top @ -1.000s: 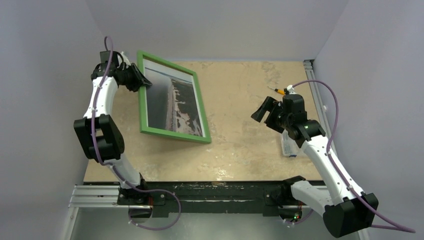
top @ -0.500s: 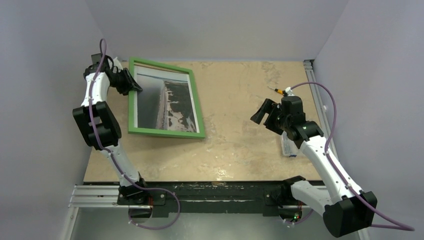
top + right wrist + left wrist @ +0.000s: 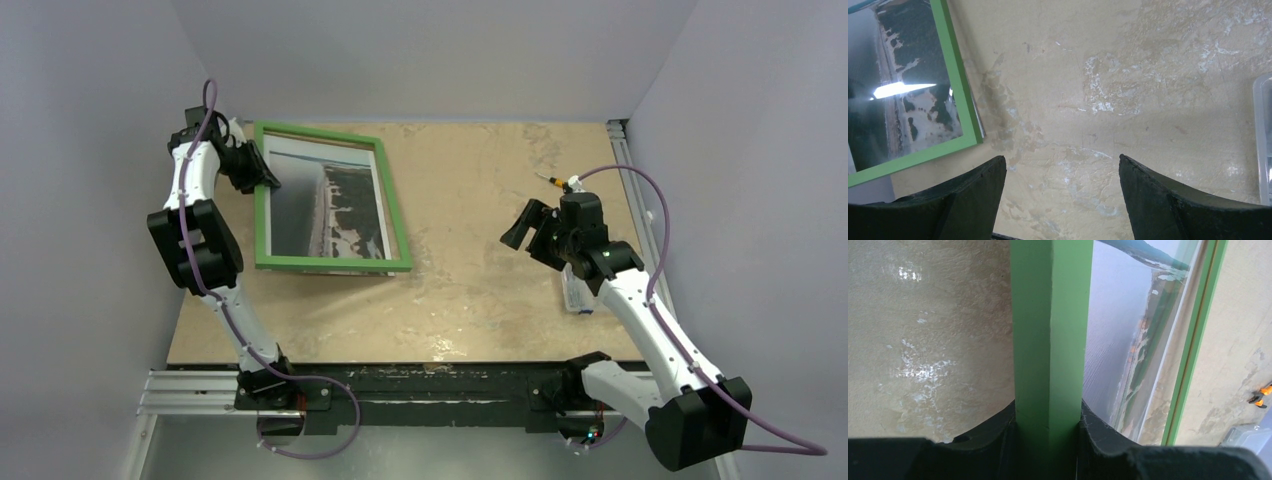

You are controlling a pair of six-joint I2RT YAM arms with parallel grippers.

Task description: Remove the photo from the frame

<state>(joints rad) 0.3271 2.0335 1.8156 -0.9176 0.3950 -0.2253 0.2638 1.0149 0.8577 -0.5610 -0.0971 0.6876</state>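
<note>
The green frame (image 3: 398, 225) lies at the back left of the table with the photo (image 3: 325, 210) inside it, a grey, dark and pale landscape facing up. My left gripper (image 3: 268, 180) is shut on the frame's left side bar (image 3: 1050, 340); the photo (image 3: 1120, 335) shows to the right of that bar. My right gripper (image 3: 522, 228) is open and empty, above bare table to the right of the frame. In the right wrist view the frame's corner (image 3: 960, 107) and part of the photo (image 3: 908, 90) lie at the upper left, away from the fingers (image 3: 975, 192).
A small clear plastic box (image 3: 578, 292) lies at the right edge under my right arm; its edge shows in the right wrist view (image 3: 1262, 135). A small orange object (image 3: 556, 182) lies at the back right. Walls close in on three sides.
My left gripper has carried the frame down and to the left; it was tilted more steeply and its left side is still held up off the table. The right arm has barely moved.
</note>
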